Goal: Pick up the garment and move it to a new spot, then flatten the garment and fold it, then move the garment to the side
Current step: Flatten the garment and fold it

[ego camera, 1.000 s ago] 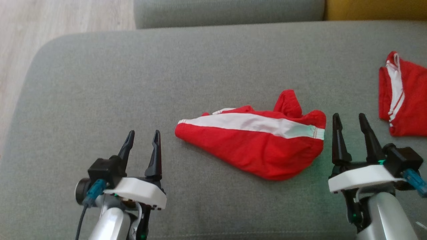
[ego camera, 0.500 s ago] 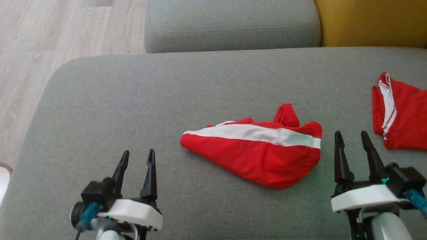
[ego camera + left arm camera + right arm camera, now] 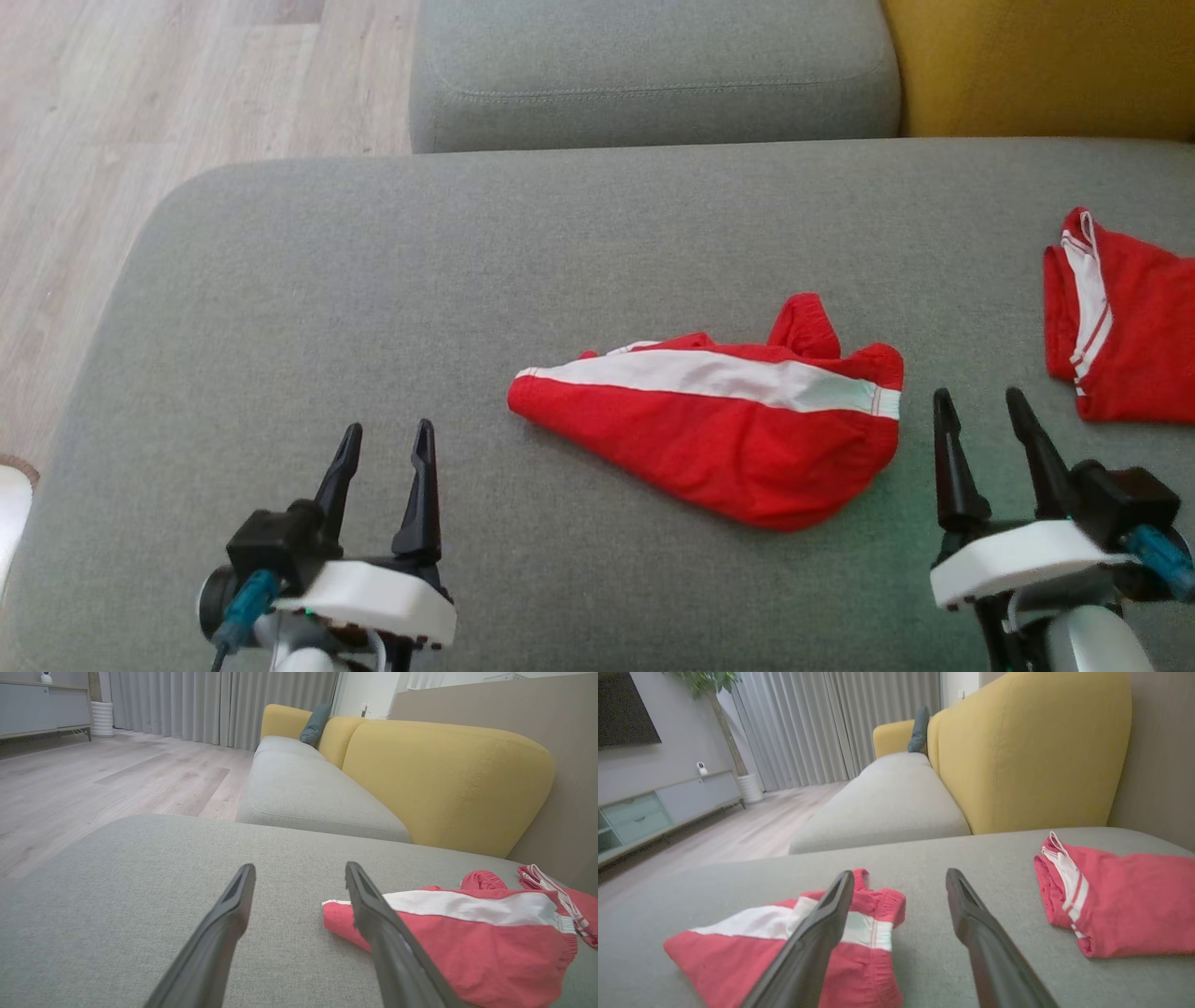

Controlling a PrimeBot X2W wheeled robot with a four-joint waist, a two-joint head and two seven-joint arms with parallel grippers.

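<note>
Cushion (image 3: 327,280): left claw (image 3: 388,427), right claw (image 3: 977,394) splayed.

- Garment (image 3: 728,439): soft red cloth, matt, with a white cloth band and a gathered, ribbed hem.
- Second garment (image 3: 1134,345): the same matt red cloth, trimmed in white.
- Seat cushion (image 3: 373,308): grey woven upholstery, matt, finely grained.
- Backrest (image 3: 1046,65): yellow upholstery cloth, matt, with stitched seams.
- Floor (image 3: 140,112): pale wood-grain boards, low sheen.
- Left gripper (image 3: 388,426) and right gripper (image 3: 977,392): dark, matt, plastic-looking jaws; smooth white housings.
</note>
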